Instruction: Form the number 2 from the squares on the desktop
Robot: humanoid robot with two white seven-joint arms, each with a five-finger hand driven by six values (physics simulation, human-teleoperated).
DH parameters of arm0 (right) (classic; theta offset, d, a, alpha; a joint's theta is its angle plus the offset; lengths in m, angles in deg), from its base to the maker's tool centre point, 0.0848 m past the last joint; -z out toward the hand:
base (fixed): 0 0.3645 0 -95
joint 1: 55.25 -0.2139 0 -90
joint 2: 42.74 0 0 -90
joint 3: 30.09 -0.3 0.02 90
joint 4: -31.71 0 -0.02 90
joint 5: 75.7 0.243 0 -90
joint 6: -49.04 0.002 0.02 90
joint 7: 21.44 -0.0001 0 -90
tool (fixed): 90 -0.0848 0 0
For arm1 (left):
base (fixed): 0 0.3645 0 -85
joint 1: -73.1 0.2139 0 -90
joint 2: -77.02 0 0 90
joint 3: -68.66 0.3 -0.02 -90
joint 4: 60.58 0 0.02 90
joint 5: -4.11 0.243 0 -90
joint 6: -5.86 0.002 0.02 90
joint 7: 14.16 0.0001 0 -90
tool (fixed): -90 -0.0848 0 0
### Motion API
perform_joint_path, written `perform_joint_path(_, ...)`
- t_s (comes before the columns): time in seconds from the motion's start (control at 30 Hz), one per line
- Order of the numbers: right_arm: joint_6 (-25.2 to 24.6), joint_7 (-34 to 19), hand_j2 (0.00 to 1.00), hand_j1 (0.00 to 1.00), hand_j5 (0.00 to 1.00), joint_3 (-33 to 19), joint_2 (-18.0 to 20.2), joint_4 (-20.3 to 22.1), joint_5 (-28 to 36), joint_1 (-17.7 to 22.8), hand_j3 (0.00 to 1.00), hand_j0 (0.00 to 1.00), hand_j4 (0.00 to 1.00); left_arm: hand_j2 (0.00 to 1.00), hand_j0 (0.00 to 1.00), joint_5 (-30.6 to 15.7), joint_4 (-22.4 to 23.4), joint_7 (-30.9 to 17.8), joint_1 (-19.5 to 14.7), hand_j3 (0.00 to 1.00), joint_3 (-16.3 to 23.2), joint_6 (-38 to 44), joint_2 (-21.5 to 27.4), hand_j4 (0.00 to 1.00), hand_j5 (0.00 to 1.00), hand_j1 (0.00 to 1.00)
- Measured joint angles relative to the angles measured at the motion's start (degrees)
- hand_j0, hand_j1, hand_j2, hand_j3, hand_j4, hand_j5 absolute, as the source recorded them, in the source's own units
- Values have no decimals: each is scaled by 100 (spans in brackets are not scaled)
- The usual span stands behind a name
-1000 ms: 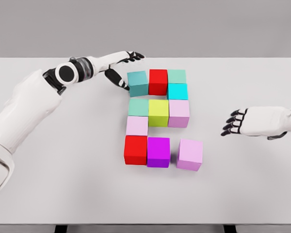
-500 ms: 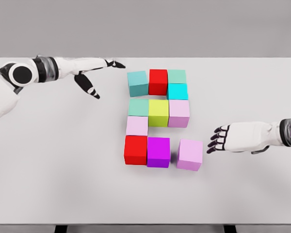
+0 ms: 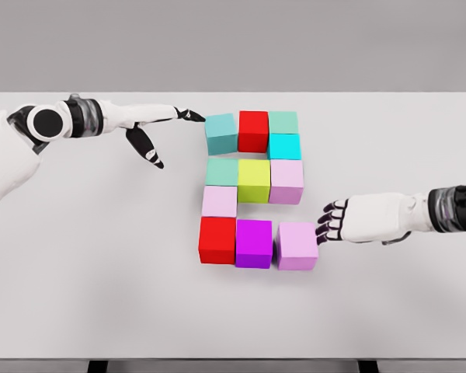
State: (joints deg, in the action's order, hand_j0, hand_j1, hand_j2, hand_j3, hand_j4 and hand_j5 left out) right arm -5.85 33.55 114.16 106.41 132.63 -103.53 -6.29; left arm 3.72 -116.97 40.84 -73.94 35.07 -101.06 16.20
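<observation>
Now right hand [image 3: 343,221] open, fingertips seemingly against the lilac cube [image 3: 297,246]; left hand [image 3: 157,124] spread beside the teal cube [image 3: 220,133].

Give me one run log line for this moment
right hand: open, fingertips at lilac cube | cube: beside magenta cube, bottom row | left hand: open, near teal cube

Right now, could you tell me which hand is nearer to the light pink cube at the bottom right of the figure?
The right hand: its fingertips sit at the light pink cube's right edge. The left hand is far off, up by the teal cube.
</observation>
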Motion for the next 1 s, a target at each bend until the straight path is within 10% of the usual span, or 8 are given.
perform_joint_path(1.0, 0, 0, 100, 100, 100, -228, -44, -445, 26, -246, 100, 100, 100, 100, 100, 91, 712, -1, -53, 100, -5, 112, -504, 100, 100, 100)
